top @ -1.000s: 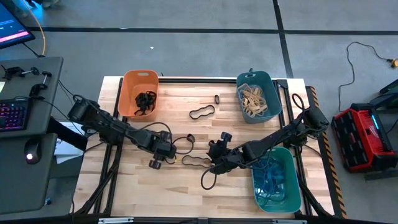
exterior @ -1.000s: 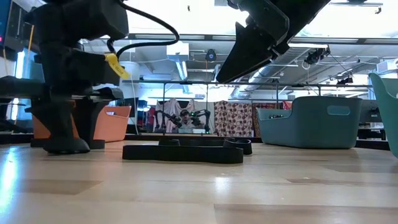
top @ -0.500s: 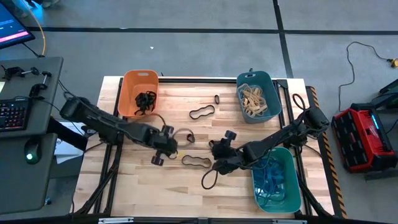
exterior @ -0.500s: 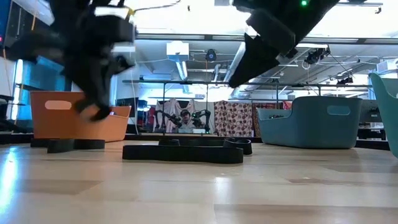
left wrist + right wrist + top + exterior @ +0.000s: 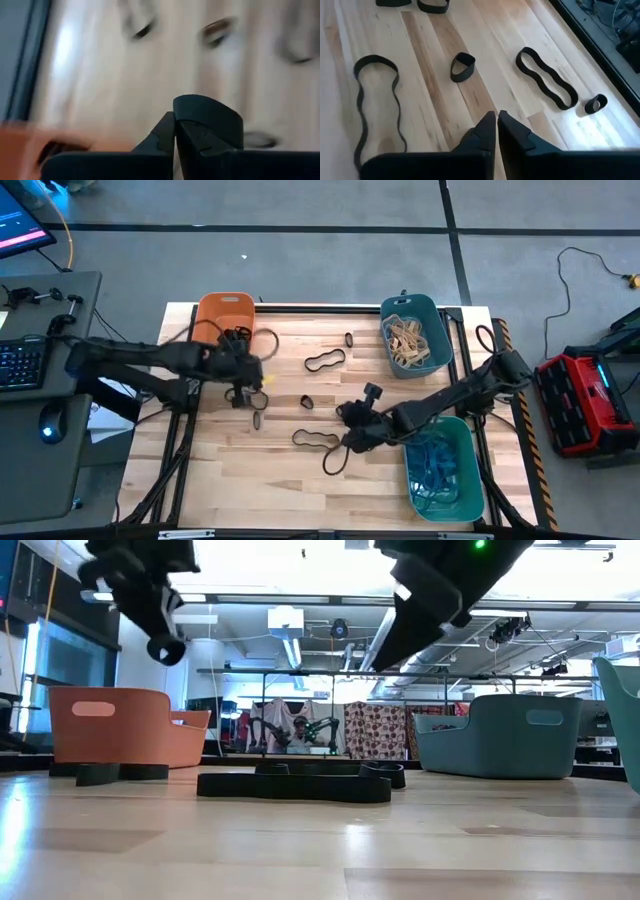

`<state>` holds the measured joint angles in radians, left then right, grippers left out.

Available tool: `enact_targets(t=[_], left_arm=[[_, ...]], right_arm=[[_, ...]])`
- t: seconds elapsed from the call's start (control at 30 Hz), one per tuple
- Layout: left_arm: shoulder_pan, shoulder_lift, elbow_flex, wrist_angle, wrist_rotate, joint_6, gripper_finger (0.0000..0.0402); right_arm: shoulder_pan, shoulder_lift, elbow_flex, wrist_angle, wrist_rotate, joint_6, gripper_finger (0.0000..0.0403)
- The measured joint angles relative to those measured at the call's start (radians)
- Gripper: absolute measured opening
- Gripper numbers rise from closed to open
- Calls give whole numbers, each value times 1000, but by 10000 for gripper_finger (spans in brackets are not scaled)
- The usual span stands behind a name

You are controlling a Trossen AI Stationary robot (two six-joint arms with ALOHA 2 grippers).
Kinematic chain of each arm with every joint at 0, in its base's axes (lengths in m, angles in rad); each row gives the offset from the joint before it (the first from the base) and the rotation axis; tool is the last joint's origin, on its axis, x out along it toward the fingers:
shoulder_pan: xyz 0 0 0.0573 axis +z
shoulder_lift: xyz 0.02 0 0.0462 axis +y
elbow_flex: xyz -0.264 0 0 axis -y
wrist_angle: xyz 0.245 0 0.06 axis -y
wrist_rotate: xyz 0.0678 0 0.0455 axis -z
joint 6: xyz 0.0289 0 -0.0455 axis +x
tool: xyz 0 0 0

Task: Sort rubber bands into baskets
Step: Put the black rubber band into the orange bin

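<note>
A: We note the left gripper (image 5: 243, 370) pinched shut beside the orange-salmon plastic tub (image 5: 222, 321); a black rubber band held.
B: We log the right gripper (image 5: 352, 438) shut, empty, above black rubber loops (image 5: 376, 95) on the wooden table (image 5: 300, 480).

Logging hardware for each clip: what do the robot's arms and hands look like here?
Both arms are dark, nearly black, jointed links with black cables looped alongside. The left hand and right hand each end in two dark, wedge-shaped fingers with flat inner faces. A small green light glows on the right arm in the low view.
</note>
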<state>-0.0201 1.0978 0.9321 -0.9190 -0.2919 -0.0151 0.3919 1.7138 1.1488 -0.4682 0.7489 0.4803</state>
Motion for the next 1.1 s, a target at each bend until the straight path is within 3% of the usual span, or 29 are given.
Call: enact_targets(t=[0.23, 0.63, 0.83, 1.1], left_arm=[[241, -49, 0, -132, -47, 19, 0], [672, 23, 0, -125, 22, 323, 0], [799, 117, -1, -76, 77, 398, 0], [905, 297, -1, 22, 64, 454, 0]], right_arm=[[-51, 0, 0, 79, -41, -122, 3], [-66, 0, -1, 100, -72, -157, 0], [-66, 1, -1, 99, -72, -157, 0], [-66, 1, -1, 99, -72, -175, 0]])
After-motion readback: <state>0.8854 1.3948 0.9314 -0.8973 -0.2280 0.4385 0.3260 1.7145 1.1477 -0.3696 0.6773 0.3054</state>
